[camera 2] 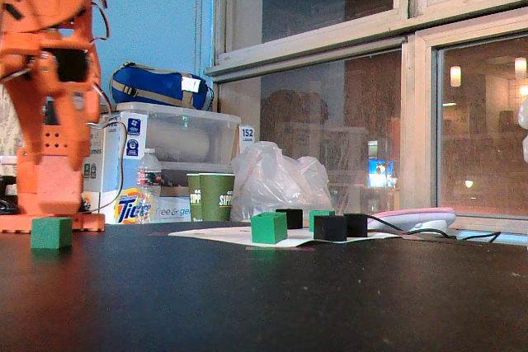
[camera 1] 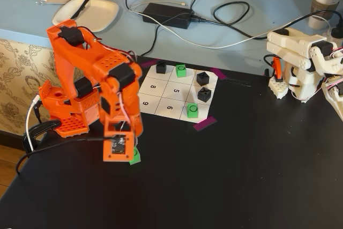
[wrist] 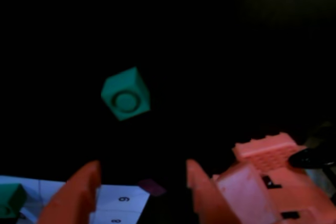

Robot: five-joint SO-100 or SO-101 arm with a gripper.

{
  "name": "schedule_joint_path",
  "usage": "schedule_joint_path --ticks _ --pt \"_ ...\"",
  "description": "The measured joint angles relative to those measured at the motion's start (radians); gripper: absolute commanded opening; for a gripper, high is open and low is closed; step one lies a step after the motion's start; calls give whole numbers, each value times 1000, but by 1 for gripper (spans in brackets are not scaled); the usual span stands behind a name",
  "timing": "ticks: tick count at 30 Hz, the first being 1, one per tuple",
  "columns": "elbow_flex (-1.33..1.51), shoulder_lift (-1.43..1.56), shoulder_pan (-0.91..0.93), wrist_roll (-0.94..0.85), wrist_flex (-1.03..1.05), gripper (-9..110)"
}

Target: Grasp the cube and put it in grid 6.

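Green cube (wrist: 125,94) sits off the sheet (camera 1: 161,99) (grid 6 (camera 1: 170,108) empty).

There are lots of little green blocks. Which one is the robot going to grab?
Find the big orange arm on the black table. Right under its end effector sits the cube, green with a ring mark on top. It lies alone on bare table, while the other green blocks rest on the white numbered sheet.

cube (wrist: 125,96): bare tabletop (wrist: 220,51) all round | grid 6 (camera 1: 170,108): unoccupied
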Motion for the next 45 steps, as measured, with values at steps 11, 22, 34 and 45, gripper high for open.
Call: schedule_joint_path --ticks 11,22,34,45 --pt "-6 -58 43 -301 -12 25" --pt "-6 -135 18 -348 -107 25" --pt "-6 -259 21 -348 -235 25" --pt "-6 -276 34 -354 -282 26"
